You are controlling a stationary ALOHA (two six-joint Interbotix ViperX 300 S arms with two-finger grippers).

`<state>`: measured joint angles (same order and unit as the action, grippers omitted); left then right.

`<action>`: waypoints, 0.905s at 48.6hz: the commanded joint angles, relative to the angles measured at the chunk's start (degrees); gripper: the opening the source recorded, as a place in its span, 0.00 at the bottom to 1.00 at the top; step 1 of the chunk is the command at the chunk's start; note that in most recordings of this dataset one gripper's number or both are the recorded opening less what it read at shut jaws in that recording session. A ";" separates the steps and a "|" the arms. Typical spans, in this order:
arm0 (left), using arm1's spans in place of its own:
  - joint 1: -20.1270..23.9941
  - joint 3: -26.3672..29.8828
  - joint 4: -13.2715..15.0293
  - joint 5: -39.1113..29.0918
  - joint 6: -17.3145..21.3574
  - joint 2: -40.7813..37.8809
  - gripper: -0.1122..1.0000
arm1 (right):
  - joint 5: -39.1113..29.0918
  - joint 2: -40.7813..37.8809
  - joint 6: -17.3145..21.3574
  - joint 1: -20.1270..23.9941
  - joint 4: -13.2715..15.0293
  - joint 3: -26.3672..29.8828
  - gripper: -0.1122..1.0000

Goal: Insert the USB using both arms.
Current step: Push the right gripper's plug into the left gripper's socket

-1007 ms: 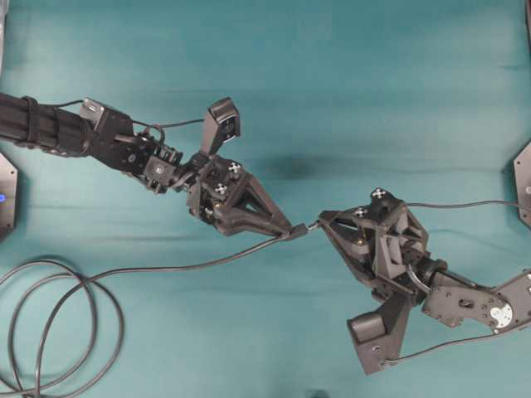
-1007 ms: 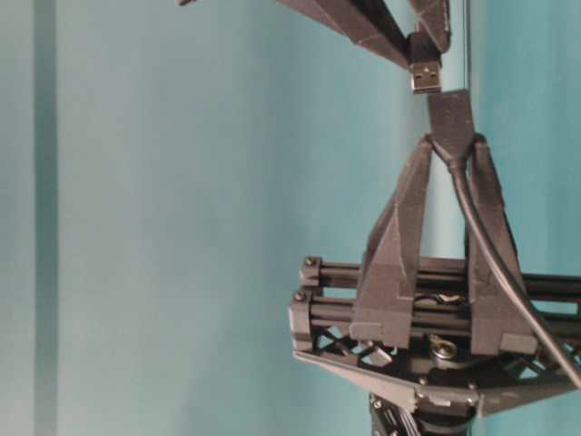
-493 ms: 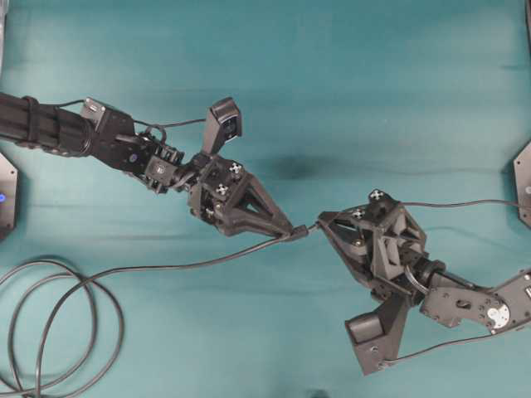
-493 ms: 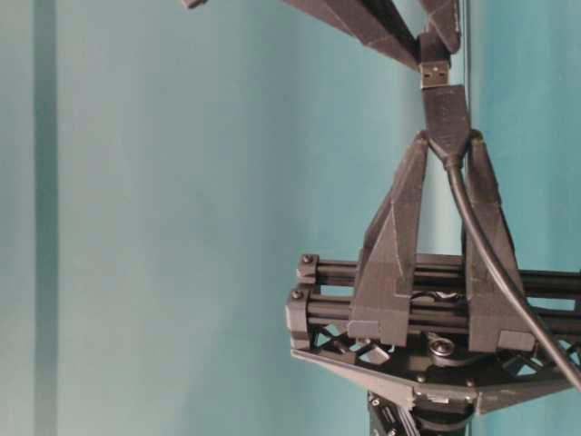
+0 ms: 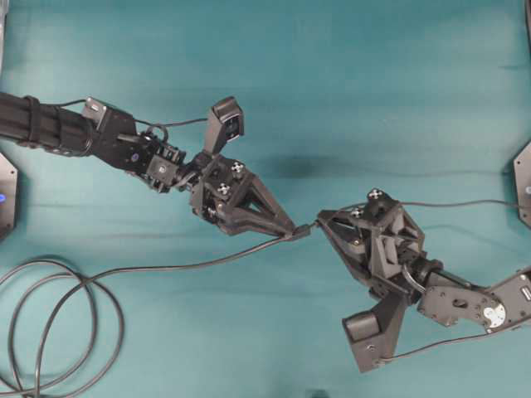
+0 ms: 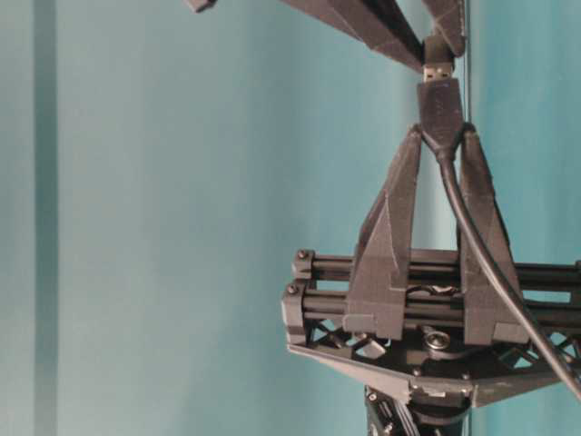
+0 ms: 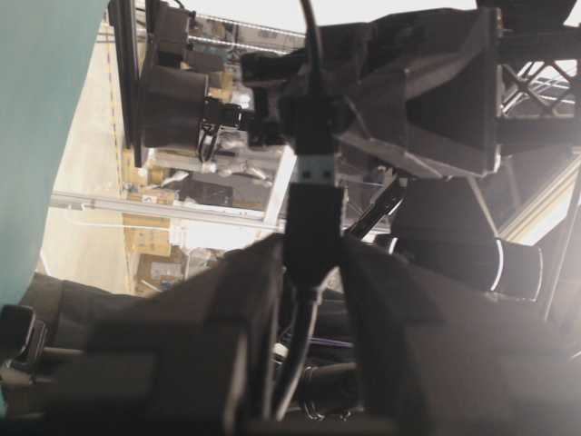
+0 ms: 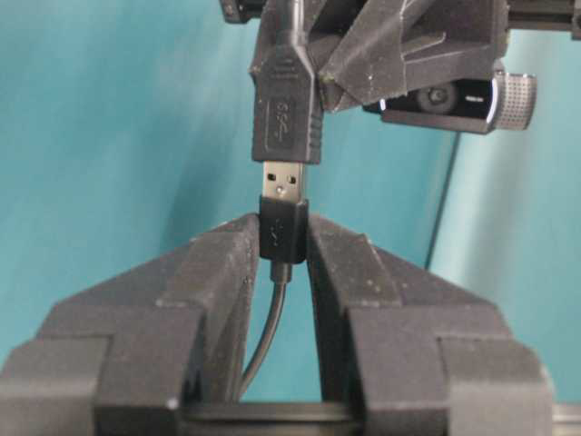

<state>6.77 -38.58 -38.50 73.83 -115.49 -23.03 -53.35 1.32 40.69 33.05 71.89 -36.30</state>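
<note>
Here the two arms meet near the middle of the teal surface [image 5: 348,75], tips almost touching, with bare cloth open all round them: a broad stretch toward the far edge, more toward the near edge, and only the coiled black cable [image 5: 58,327] lying at the near left corner. The right tool [image 8: 283,238] is pinching the USB [image 8: 284,186] by its dark collar, so the silver plug stands out past the fingertips along the line of the fingers, its thin cable running back between them. The left tool [image 5: 292,230] is clamped on the dark socket end [image 8: 287,100] of the thicker cable, which trails from it across the cloth to the coil. Plug and socket lie on nearly one long axis, mouth to nose; in the overhead view that axis runs roughly left to right, the plug pointing left toward the left arm. In the right wrist view the silver tip sits just at the socket's mouth with most of the metal still showing, and the table-level view shows the same close meeting; how far the tip has gone in cannot be told.
</note>
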 commanded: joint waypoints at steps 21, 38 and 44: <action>1.23 1.23 0.18 -3.25 -0.53 0.62 0.27 | 0.00 0.35 -0.26 -0.09 0.53 2.20 0.29; 2.46 1.67 0.18 -4.31 -0.53 0.62 0.27 | 0.00 0.35 -0.35 -0.09 0.53 2.64 0.29; 3.08 2.81 0.18 -4.66 -0.53 0.44 0.27 | 0.00 0.35 -0.35 -0.26 0.53 2.81 0.29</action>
<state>8.35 -37.79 -38.50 69.35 -115.49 -23.12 -53.44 1.05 40.43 32.87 71.89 -35.95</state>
